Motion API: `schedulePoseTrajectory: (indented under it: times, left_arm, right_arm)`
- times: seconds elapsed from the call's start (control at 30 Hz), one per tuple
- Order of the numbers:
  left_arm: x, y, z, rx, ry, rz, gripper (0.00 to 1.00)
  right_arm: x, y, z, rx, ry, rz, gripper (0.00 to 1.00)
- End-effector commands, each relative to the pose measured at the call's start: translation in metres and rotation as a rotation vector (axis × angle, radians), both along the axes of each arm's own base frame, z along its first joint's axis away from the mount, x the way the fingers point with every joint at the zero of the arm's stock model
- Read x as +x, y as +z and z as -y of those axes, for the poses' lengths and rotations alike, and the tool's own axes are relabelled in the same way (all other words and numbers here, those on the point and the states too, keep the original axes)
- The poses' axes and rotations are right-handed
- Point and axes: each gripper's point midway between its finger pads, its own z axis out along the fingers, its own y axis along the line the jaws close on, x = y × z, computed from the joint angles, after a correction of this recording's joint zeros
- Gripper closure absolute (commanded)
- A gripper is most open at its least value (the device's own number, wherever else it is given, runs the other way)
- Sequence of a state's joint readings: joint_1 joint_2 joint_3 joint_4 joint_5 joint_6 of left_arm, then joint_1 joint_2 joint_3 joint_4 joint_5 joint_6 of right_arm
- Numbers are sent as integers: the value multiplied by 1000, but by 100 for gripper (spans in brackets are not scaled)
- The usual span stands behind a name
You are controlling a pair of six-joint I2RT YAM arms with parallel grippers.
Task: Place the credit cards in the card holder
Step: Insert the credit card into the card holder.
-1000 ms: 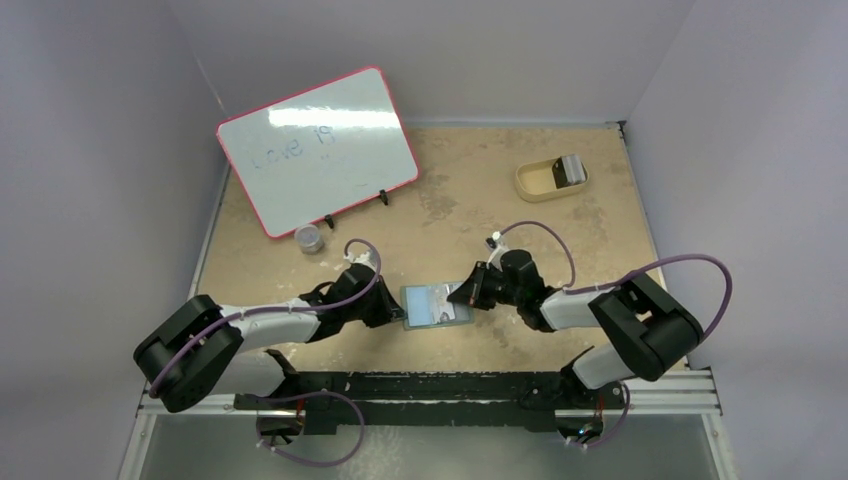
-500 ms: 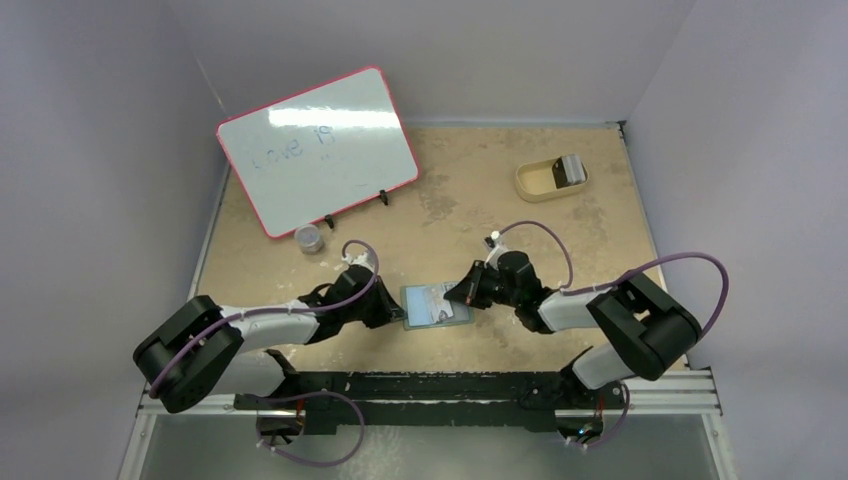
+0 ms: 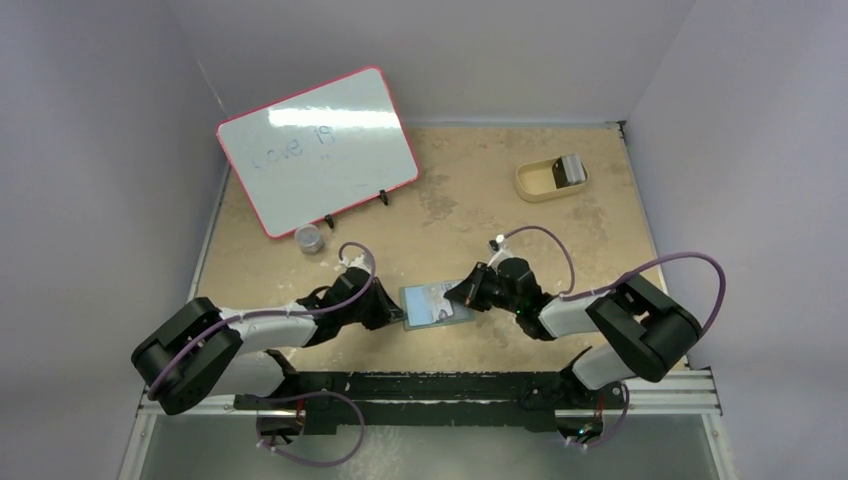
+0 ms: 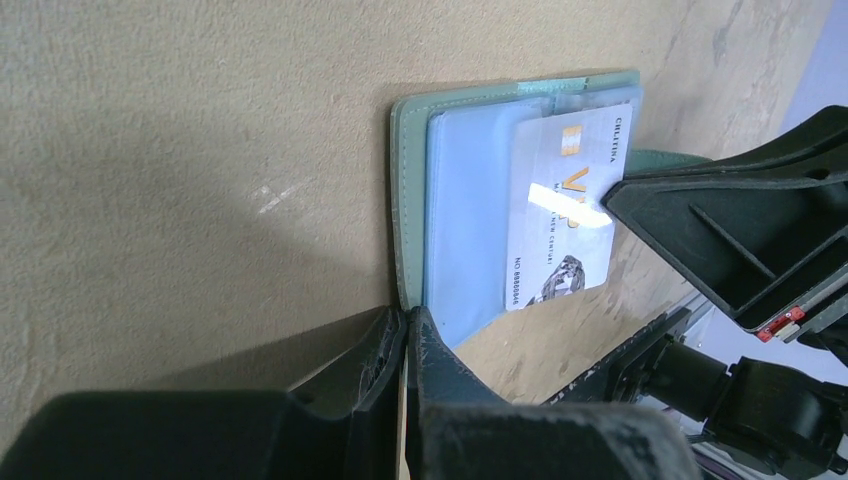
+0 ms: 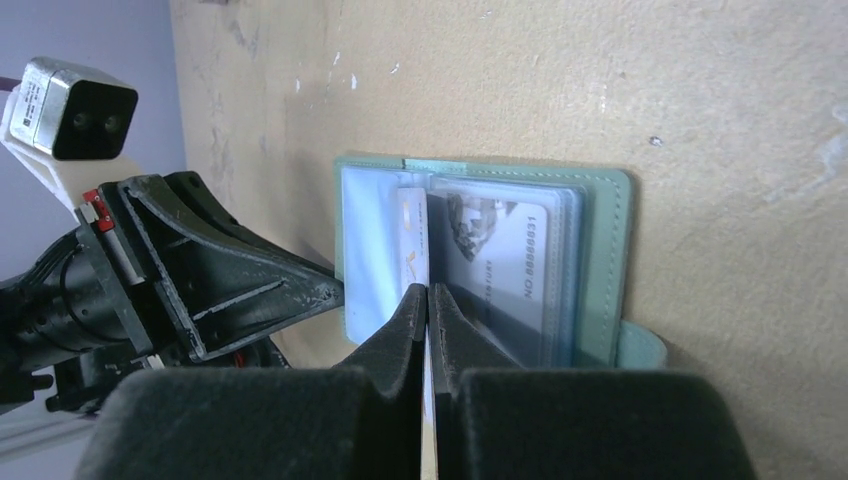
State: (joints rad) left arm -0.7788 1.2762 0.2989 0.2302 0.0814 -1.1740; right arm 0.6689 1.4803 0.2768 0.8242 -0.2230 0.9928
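Right wrist view: right pincer [image 5: 428, 300] clamps a pale gold-printed plastic card [image 5: 412, 225] edge-on over the open grey-green folding card holder [image 5: 603, 260], lying mid near edge of the desk [image 5: 720, 90]. The left pincer [image 4: 406, 325] is closed at its corner. Advice: tilt the card flatter, align it with the light blue pocket [image 5: 368, 240], slide slowly.

Soft overhead light, glare on whiteboard [image 3: 317, 150], blurred near fingers [image 4: 445, 390]

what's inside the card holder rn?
The card holder lies open: one printed card sits in a clear pocket. The right tool holds a second card edge-on at the pockets. Pockets beneath are covered; more cards can't be ruled out.
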Motion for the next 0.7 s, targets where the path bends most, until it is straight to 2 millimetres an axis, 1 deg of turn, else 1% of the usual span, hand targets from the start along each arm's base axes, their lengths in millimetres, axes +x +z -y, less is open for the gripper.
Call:
schedulePoseTrajectory:
  times: [0.0,0.17,0.3,0.5,0.67]
  left_arm:
    - [0,-2,-6,-11,47,-9,100]
    - [-2,-3,-10,-39,82,-14,100]
    - [0,0,-8,-52,86,-8,100]
    - [0,-1,-8,-51,86,-7,100]
    - [1,0,-10,-45,95,0,100]
  right_arm:
    - [11,18,2,42,-63,74,100]
    - [12,20,6,46,-89,83,100]
    - [12,16,2,36,-64,83,100]
    - [-3,1,-7,40,-18,48,100]
    - [-12,-6,-11,46,2,28,100]
